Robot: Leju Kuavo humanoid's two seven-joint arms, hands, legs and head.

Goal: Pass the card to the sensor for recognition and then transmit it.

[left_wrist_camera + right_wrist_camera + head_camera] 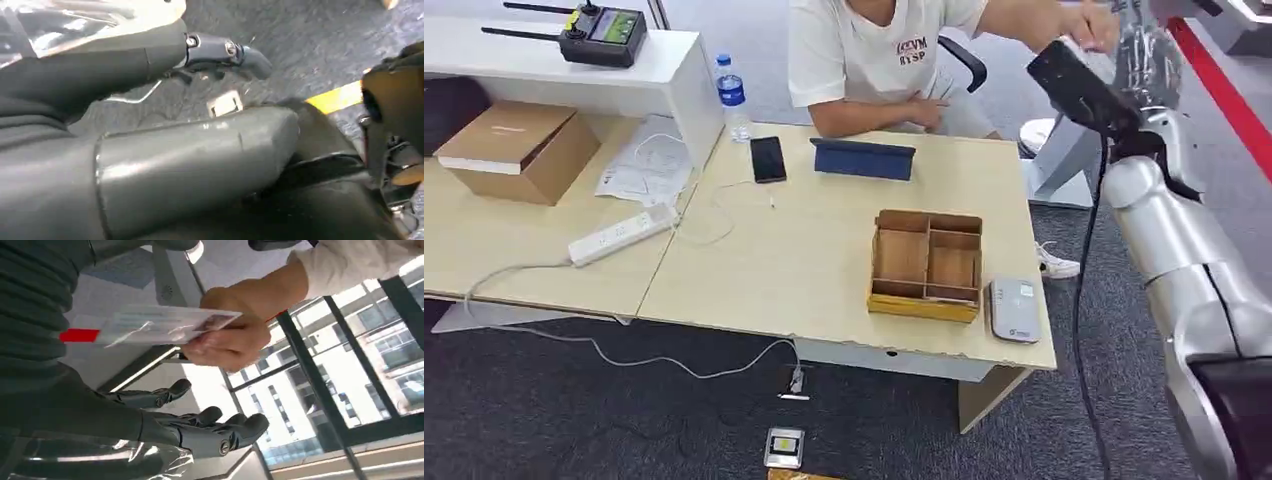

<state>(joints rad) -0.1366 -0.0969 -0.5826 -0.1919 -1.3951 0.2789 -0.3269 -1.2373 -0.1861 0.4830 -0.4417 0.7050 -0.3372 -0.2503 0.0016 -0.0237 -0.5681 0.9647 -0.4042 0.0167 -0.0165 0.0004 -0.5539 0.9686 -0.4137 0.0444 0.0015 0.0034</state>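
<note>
Right hand [200,427]: raised high beside the table, fingers [235,432] spread apart and holding nothing; in the head view it is largely hidden behind a clear plastic cover and blur. Card [150,325]: a pale laminated card, pinched in a person's hand [230,342] just above the robot's spread fingers, not touching them; its print is too blurred to read. Left hand [165,150]: hanging low over grey carpet, thick thumb and one dark finger seen close up; whether it is open or closed cannot be told. Sensor [1014,310]: a small grey-white reader on the table's near right corner, just beside a wooden compartment tray [927,265]. Table [804,270]: light wood, also bearing a phone [768,158], a power strip [622,234] and a cardboard box [516,150]. Person: seated behind the table, cut off at the top edge.
</note>
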